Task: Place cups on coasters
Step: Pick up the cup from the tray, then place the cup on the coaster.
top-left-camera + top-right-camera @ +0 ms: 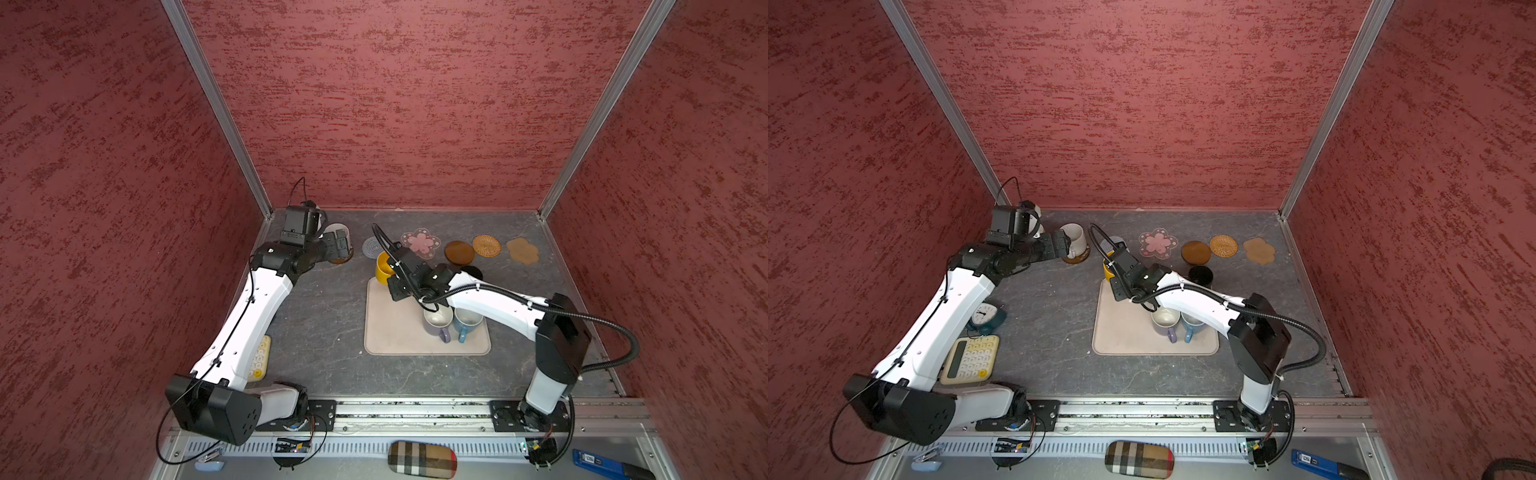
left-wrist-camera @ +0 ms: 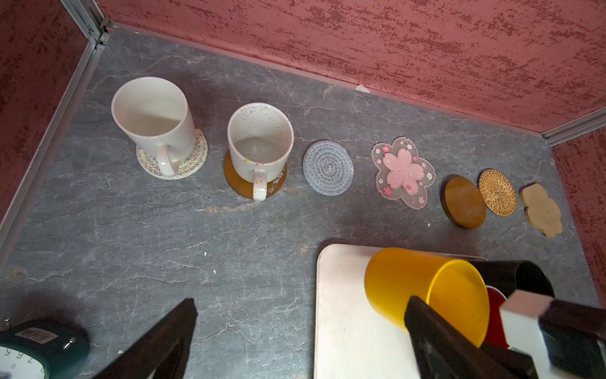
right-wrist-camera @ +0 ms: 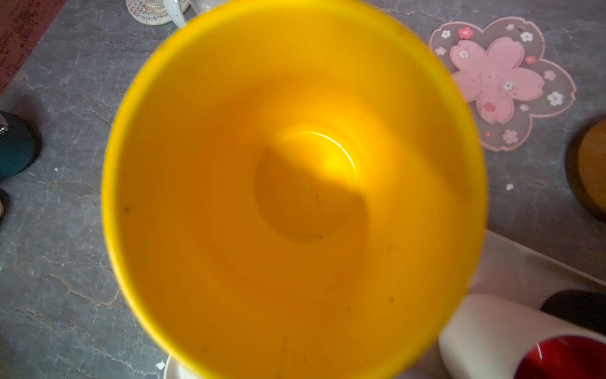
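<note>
The right fingers (image 1: 392, 266) were clamped on the yellow mug (image 2: 410, 288), which was tilted at the far left corner of the beige tray (image 2: 344, 328) mid-tabletop (image 2: 164, 246). A black mug (image 2: 524, 275) and a red-lined mug (image 3: 492, 328) crowded beside it. The left fingers (image 1: 1064, 244) stood apart near two white mugs (image 2: 154, 121) seated on coasters (image 2: 193, 157) by the far left corner. A grey woven coaster (image 2: 328, 168) lay next along the far edge.

Coasters (image 2: 328, 168) are laid along the table's (image 2: 131, 246) far edge; mugs (image 2: 259, 144) are stood on the two nearest its far left corner. Other mugs (image 1: 437, 321) are stood on the tray (image 1: 390, 332) before them.
</note>
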Tool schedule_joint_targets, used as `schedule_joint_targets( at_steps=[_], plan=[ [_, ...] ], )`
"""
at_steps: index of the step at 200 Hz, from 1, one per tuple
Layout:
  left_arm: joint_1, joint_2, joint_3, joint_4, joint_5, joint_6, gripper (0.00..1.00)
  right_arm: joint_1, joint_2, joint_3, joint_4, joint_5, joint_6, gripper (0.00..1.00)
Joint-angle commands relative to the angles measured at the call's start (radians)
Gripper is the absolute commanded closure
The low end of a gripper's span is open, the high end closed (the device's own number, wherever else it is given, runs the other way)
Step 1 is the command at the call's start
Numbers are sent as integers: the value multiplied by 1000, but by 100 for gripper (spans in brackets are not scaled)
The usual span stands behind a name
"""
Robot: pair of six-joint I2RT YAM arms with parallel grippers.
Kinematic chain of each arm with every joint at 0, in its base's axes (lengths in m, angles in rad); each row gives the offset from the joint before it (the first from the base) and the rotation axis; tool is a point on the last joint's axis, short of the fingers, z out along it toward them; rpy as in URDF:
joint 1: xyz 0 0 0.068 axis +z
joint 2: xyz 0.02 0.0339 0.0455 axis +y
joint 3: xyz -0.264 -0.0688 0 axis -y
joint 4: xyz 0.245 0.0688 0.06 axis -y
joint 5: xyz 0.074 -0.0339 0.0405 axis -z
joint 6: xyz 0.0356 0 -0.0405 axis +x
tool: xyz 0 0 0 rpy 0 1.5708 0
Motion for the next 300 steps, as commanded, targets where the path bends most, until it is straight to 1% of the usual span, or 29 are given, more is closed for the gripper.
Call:
schedule_joint_targets(
  at_steps=[1,31,60,98,135,160,191,207,253,300],
  plan=[
    [17,2,-22,28,-26,-3,0,-41,33,110,72,-62,-81,100],
    [21,5,-58,46,-16,-24,0,-83,119,236,51,-122,-126,100],
    [25,8,-81,49,0,-27,0,-120,241,391,-12,-158,-149,100],
    [18,-13,-61,20,22,-11,0,-147,361,561,-65,-137,-164,100],
    [7,-31,-77,46,62,-26,0,-177,472,728,-136,-134,-168,100],
    [-4,-20,-84,44,65,-25,0,-183,560,864,-199,-131,-190,100],
    [-22,-21,-98,52,64,-24,0,-196,655,995,-251,-129,-194,100],
    [-29,-17,-101,51,62,-21,0,-201,681,1025,-258,-142,-190,100],
    [-46,-8,-90,49,80,-22,0,-206,706,1026,-212,-149,-190,100],
    [-73,-8,-97,48,72,-20,0,-210,739,1041,-170,-166,-184,100]
  ],
)
